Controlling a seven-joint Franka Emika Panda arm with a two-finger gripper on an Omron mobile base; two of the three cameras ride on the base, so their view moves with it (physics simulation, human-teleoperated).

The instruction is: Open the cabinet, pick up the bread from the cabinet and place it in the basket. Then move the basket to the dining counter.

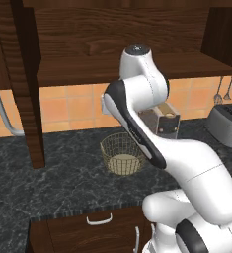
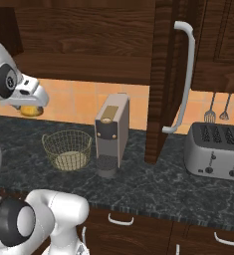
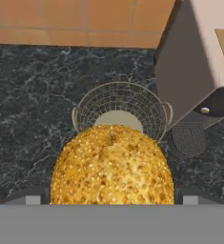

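Observation:
The bread point(image 3: 112, 167), a rounded golden seeded lump, sits between my gripper's point(image 3: 111, 200) fingers, which are shut on its sides. It hangs in the air just above the basket point(image 3: 120, 107), a round wire-mesh bowl on the black worktop. From the right base view the bread point(image 2: 31, 110) shows under the hand, up and left of the basket point(image 2: 67, 149). The basket point(image 1: 122, 154) is empty, partly behind my arm. The cabinet point(image 1: 112, 64) stands open above, its door point(image 2: 161, 74) swung out. The dining counter is out of view.
A coffee machine point(image 2: 111, 132) stands right beside the basket on its right. A silver toaster point(image 2: 215, 152) sits further right, with utensils point(image 2: 223, 107) hanging on the tiled wall. The left cabinet door point(image 1: 26, 84) juts out over the worktop. Drawers point(image 1: 100, 220) run below.

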